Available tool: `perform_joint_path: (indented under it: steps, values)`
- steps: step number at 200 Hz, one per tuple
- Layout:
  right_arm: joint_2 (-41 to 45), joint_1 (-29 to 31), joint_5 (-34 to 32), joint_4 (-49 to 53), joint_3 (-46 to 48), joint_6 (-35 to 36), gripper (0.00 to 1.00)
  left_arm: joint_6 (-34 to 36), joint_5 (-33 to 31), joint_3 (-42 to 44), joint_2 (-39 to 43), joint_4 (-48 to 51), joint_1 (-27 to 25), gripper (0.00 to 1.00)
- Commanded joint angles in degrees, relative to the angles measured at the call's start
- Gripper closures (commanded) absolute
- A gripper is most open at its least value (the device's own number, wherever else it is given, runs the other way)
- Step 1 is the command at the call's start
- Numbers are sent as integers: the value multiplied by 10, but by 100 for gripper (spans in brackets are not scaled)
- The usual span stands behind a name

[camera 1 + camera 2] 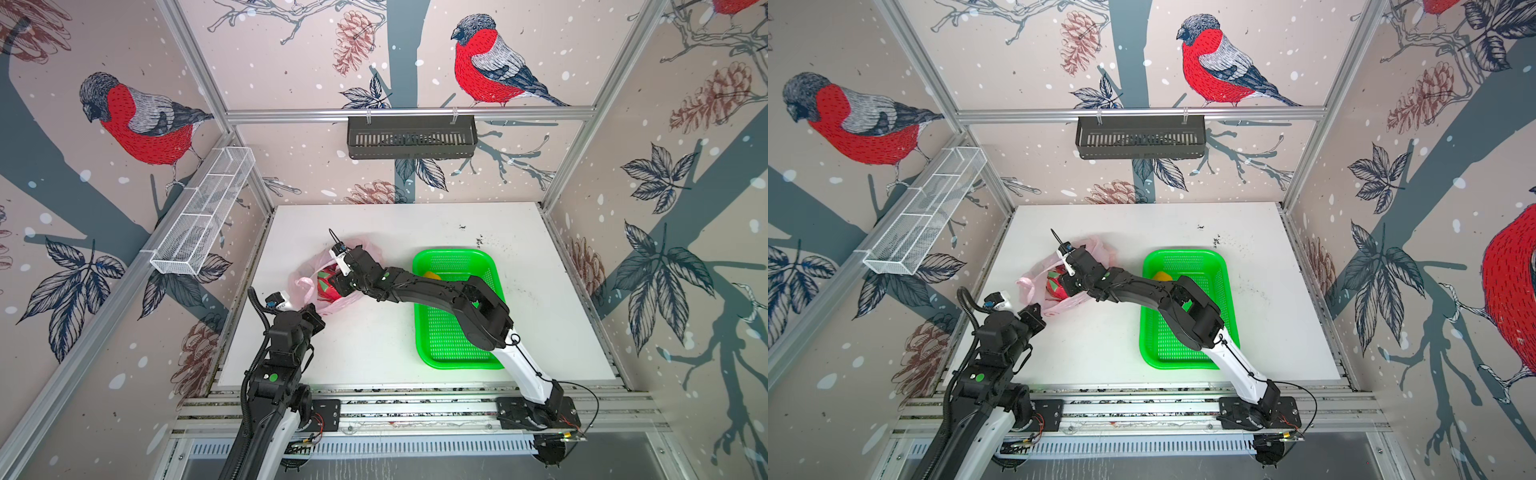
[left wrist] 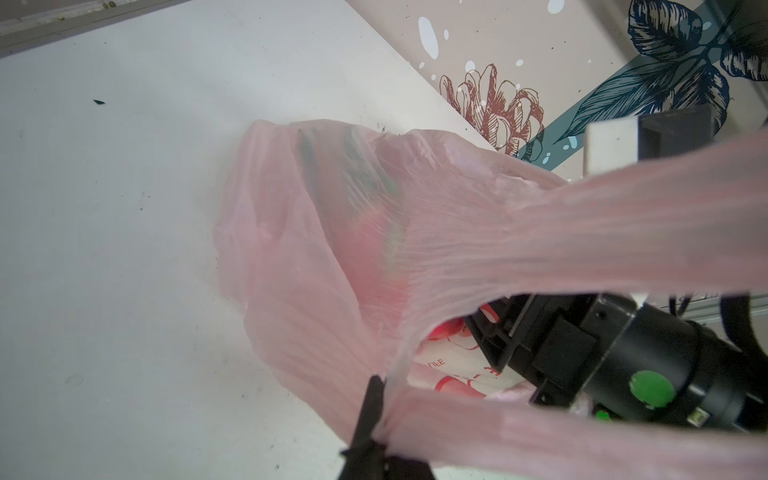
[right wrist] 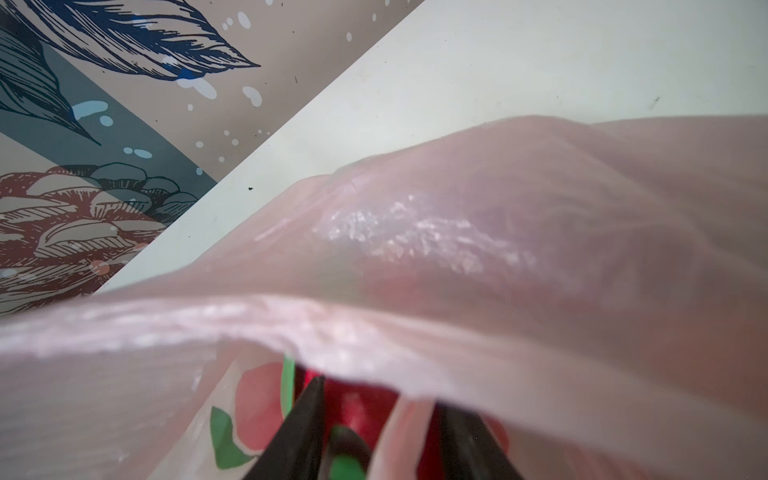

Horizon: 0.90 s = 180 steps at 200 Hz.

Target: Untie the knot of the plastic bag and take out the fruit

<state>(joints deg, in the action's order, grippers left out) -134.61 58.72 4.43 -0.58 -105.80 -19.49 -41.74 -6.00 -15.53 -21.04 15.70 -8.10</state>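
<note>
Lying crumpled on the left part of the white surface (image 1: 374,345), the plastic bag (image 1: 300,286) has its mouth gaping, and a dragon fruit (image 1: 325,284) shows red and green inside it in both top views. The left arm (image 1: 286,328) reaches from the near edge to the bag's near rim. Seen from its wrist camera, the left jaws are closed tight on a bunched strip of the bag's handle, and the pale pink plastic fans out taut from that pinch. The right arm (image 1: 415,286) stretches across from the right, passing over the green basket (image 1: 457,255), and its end is sunk in the bag's mouth. Seen from that arm's wrist camera, the right jaws stand apart under a fold of the bag, one black finger on each side of the dragon fruit. I cannot tell whether they press on it or only straddle it. A red and green shape also glows through the thin plastic in the left wrist view, too blurred for me to say whether it is the same fruit. The green basket sits on the right part of the surface, well apart from the bag. A yellow fruit (image 1: 432,275) lies in its far end, partly hidden behind the right arm. Red printed marks show on the inside of the bag beside the right arm's wrist.
</note>
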Motion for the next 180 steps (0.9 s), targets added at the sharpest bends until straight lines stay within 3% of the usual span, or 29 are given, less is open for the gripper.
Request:
perform_joint_path:
  steps: [1,93,180]
  values:
    - [14,2,-6,53,25,-3,61,-4,-10,0,4,-8,0,100]
    - [109,19,-35,56,130,-29,64,6,-1,5,3,-15,0,100]
    - [76,37,-53,102,38,27,50,21,26,8,16,-31,0,100]
